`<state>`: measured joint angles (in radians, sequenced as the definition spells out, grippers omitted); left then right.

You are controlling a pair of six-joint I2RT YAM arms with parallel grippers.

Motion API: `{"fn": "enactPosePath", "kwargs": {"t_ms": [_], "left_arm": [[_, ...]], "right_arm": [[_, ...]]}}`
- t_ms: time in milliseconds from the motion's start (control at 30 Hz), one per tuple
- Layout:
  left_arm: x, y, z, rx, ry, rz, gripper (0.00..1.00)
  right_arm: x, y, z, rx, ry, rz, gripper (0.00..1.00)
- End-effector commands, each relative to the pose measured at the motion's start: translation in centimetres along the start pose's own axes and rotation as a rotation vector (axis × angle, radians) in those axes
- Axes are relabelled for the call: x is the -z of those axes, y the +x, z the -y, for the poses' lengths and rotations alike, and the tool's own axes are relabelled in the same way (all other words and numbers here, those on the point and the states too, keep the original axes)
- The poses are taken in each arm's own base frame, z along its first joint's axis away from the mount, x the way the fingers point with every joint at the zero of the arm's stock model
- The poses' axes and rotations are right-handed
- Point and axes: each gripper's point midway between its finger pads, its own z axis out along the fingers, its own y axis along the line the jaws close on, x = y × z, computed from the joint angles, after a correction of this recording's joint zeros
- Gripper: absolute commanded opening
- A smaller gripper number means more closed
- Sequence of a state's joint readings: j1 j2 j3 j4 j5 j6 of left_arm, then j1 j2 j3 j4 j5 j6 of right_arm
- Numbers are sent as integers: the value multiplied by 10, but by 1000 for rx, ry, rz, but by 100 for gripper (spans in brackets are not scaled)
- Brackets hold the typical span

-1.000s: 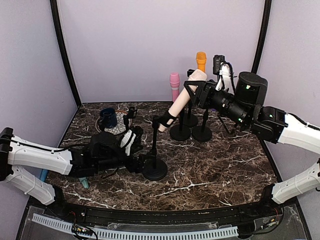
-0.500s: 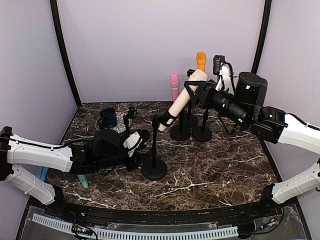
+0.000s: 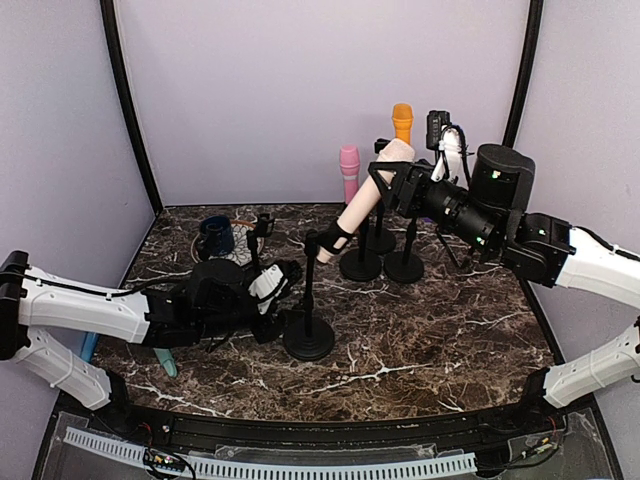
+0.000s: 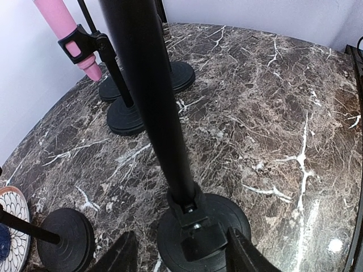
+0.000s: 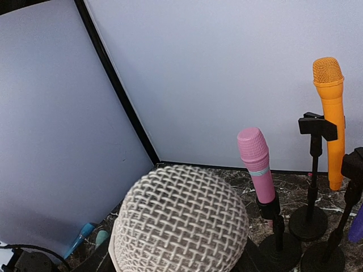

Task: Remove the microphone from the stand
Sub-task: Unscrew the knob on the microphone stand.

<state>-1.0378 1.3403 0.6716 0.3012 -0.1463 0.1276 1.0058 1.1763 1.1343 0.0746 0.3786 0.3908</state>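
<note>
A cream microphone (image 3: pixel 360 205) leans in the clip (image 3: pixel 331 240) of a black stand (image 3: pixel 308 290) with a round base (image 3: pixel 308 342) at mid table. My right gripper (image 3: pixel 386 180) is shut on the microphone just below its head. Its mesh head (image 5: pixel 181 221) fills the lower middle of the right wrist view, with my right gripper (image 5: pixel 176 263) around it at the bottom edge. My left gripper (image 3: pixel 283 300) is low at the stand's foot. In the left wrist view it (image 4: pixel 181 256) is open, its jaws either side of the base (image 4: pixel 227 221), with the pole (image 4: pixel 153 96) right in front.
A pink microphone (image 3: pixel 349 168) and an orange microphone (image 3: pixel 402 120) stand on black stands (image 3: pixel 360 265) at the back. A blue mug (image 3: pixel 216 235), a patterned plate (image 3: pixel 235 258) and a small empty stand (image 3: pixel 263 230) are at the left. A teal object (image 3: pixel 166 366) lies near the left arm.
My left gripper has crept a little to the right, closer to the stand's pole. The right arm and the microphone have not moved.
</note>
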Motion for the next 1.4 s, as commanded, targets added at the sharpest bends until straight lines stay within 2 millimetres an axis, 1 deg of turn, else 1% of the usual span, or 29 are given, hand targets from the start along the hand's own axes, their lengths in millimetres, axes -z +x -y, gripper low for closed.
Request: {"fn": "enactPosePath", "kwargs": {"t_ms": [0,100,267,433,633,833,967,1033,1067,1100,1133,1167,1200,1233,1267,1300,1367], "left_arm": [[1,-21,-2,-1,-2,51,53],[-1,-22,-1,1,5,51,49],[-3,-22,0,11,7,49,33],[-3,-18,2,34,20,44,17],[0,-9,2,100,19,35,6],[1,2,8,241,44,31,0],[1,13,15,353,80,21,0],[2,19,18,414,101,21,0],[3,17,20,456,116,34,0],[4,23,21,476,121,25,0],[5,21,22,519,137,38,0],[6,26,24,540,152,28,0],[7,24,28,578,184,36,0],[8,27,31,600,206,27,0],[8,25,31,643,218,35,0],[9,29,33,667,242,24,0],[10,30,34,744,283,31,0]], "right_arm": [[1,-8,0,-12,3,33,57],[0,-8,-1,-12,2,34,57],[0,-7,-1,-12,3,32,57],[1,-8,0,-12,4,32,57],[1,-7,-1,-11,-1,32,57],[0,-6,-2,-8,-7,30,57],[1,-6,-2,-7,-11,31,56],[1,-6,-4,-6,-19,30,53],[1,-5,-5,-1,-26,28,52],[1,-5,-6,1,-33,27,51],[0,-5,-7,3,-40,25,49],[0,-4,-8,4,-46,24,48],[0,-4,-9,5,-51,23,46],[0,-3,-10,6,-55,21,45],[-1,-3,-11,5,-59,22,43],[-1,-3,-12,6,-63,22,42],[-1,-2,-13,8,-70,21,40]]}}
